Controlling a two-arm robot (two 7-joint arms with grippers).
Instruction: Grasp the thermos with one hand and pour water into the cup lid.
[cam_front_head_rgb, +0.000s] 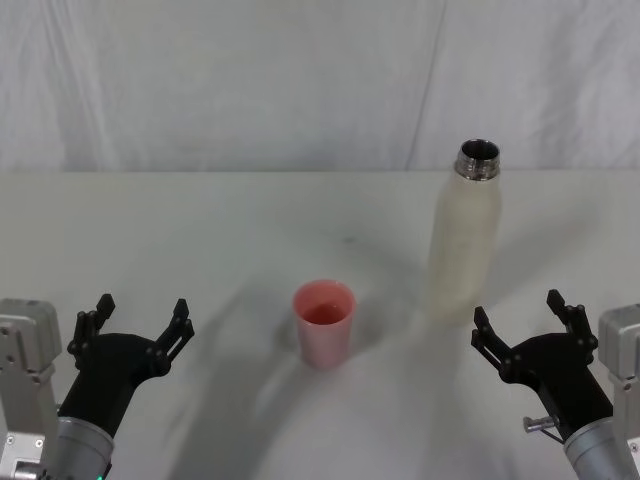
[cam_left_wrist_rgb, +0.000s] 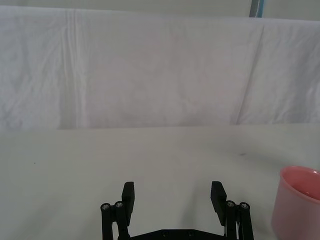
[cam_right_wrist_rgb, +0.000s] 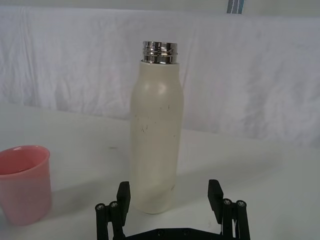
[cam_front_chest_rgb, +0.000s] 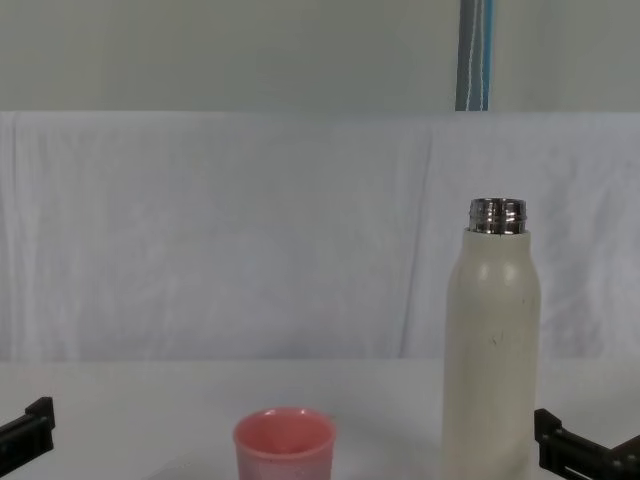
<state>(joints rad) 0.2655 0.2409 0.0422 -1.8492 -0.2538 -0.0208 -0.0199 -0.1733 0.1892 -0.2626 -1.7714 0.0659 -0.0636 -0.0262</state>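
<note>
While both arms sat low, the left gripper (cam_front_head_rgb: 141, 323) and right gripper (cam_front_head_rgb: 520, 322) were spread wide; thermos (cam_front_head_rgb: 464, 240) at 2 o'clock of cup lid (cam_front_head_rgb: 324, 322), unlabelled.

It looked like a robot test room, because a plain white table (cam_front_head_rgb: 200, 230) stood before a white cloth (cam_front_chest_rgb: 220, 230) hung behind it.

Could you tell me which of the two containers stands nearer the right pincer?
The thermos, tall and cream-white, just ahead of the open right pincer; the pink cup sits farther left.
</note>
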